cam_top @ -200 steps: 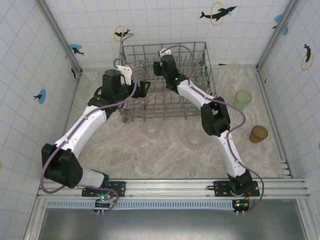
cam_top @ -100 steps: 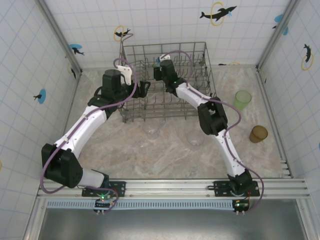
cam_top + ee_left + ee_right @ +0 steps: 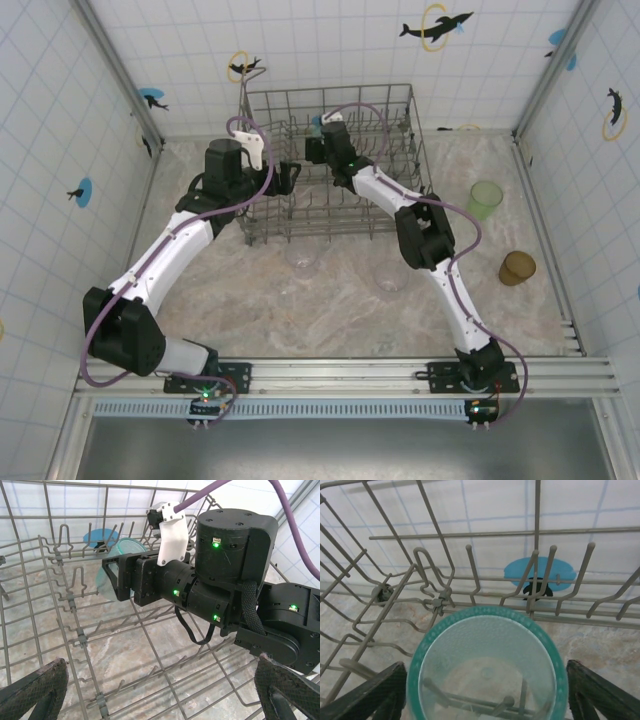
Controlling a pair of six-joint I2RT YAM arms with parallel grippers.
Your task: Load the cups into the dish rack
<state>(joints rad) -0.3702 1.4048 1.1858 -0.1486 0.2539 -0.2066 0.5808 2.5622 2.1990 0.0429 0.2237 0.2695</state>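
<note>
Teal cup [image 3: 487, 680] sits squarely between the right gripper's [image 3: 482, 690] jaws, base toward the wrist, its long axis running straight ahead of them toward the dish rack [image 3: 470, 535] tines. The jaws flank it closely; whether they press it I cannot tell. The left gripper [image 3: 160, 680], spread wide and empty, hangs farther off.

So the left arm [image 3: 170, 250] and right arm [image 3: 420, 225] both reach forward, wrists angled in toward each other. The left gripper [image 3: 162, 680] is wide open, and the right gripper [image 3: 485, 680] has its jaws spread pretty wide too.
</note>
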